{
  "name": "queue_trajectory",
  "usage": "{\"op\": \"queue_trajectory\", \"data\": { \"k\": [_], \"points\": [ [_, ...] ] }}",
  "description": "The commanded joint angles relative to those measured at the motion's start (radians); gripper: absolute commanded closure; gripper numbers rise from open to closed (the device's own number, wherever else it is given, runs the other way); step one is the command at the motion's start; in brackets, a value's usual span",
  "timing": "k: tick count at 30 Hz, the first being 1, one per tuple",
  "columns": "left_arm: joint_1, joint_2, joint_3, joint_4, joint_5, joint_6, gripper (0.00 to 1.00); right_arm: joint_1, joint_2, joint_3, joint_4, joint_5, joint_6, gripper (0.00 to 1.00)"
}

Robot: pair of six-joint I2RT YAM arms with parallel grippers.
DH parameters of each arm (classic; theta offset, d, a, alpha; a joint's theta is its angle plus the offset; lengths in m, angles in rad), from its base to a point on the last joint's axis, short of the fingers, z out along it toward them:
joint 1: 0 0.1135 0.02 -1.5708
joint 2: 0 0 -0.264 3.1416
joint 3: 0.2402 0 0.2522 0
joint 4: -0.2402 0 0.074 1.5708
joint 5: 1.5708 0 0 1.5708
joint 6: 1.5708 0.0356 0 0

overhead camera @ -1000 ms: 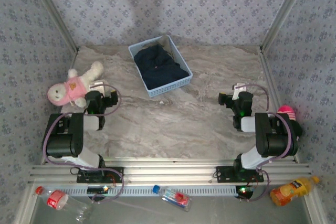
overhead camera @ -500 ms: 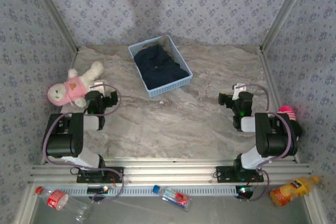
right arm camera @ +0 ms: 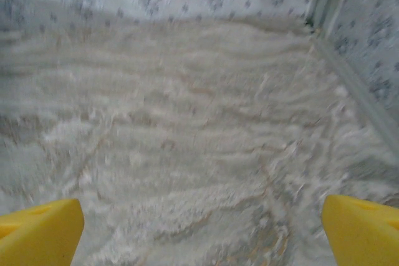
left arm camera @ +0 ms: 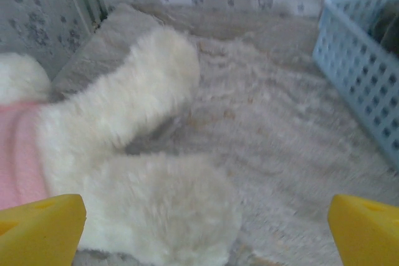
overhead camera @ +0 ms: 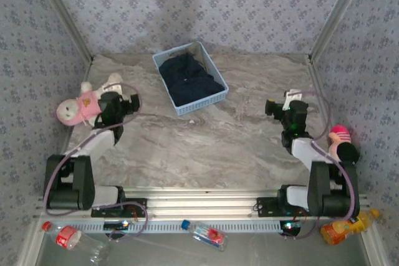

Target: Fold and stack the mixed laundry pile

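Ideally, the left gripper (overhead camera: 129,103) and right gripper (overhead camera: 272,108), jaws fully spread and empty, should approach the basket (overhead camera: 202,106) and pinch the navy garment (overhead camera: 189,80) at opposite edges.

The dark navy garment (overhead camera: 188,80) is matt, wrinkled cloth. The basket (overhead camera: 202,102) is smooth light blue plastic mesh. The plush toy (left arm camera: 143,172) has fluffy cream pile and pink cloth. The table (overhead camera: 218,144) looks like smooth, veined stone; the rail (overhead camera: 206,194) is ribbed, dull metal.
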Motion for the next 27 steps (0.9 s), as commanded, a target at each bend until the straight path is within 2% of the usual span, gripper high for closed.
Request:
{"op": "queue_trajectory", "data": {
  "k": [1,3,4,6,7,9,13,18,22,24,27],
  "points": [
    [0.001,-0.060,0.170,-0.409,-0.029,-0.229,0.00,-0.017,-0.104,0.116,-0.347,0.040,0.152,0.00],
    [0.008,-0.050,0.251,-0.569,-0.053,-0.383,0.00,-0.028,-0.146,0.169,-0.471,0.031,0.263,0.00],
    [0.026,-0.038,0.273,-0.610,0.001,-0.410,0.00,-0.041,-0.167,0.195,-0.535,-0.011,0.327,0.00],
    [0.043,-0.034,0.278,-0.618,0.113,-0.426,0.00,-0.087,-0.186,0.227,-0.573,-0.186,0.338,0.00],
    [0.040,-0.040,0.276,-0.621,0.142,-0.445,0.00,-0.096,-0.183,0.251,-0.596,-0.230,0.357,0.00],
    [0.024,-0.058,0.275,-0.641,0.170,-0.473,0.00,-0.085,-0.157,0.308,-0.679,-0.294,0.383,0.01],
    [-0.058,-0.099,0.292,-0.730,0.145,-0.533,0.00,-0.004,-0.075,0.420,-0.799,-0.343,0.434,0.12],
    [-0.157,-0.113,0.264,-0.765,0.110,-0.636,0.00,0.202,0.092,0.551,-0.861,-0.270,0.524,0.21],
    [-0.192,-0.108,0.197,-0.671,0.144,-0.679,0.00,0.367,0.255,0.662,-0.843,-0.138,0.539,0.21],
    [-0.194,-0.102,0.186,-0.638,0.166,-0.699,0.00,0.393,0.347,0.764,-0.851,-0.127,0.501,0.21],
    [-0.195,-0.081,0.203,-0.620,0.219,-0.674,0.00,0.413,0.510,0.928,-0.888,-0.122,0.361,0.21]
  ]
}}
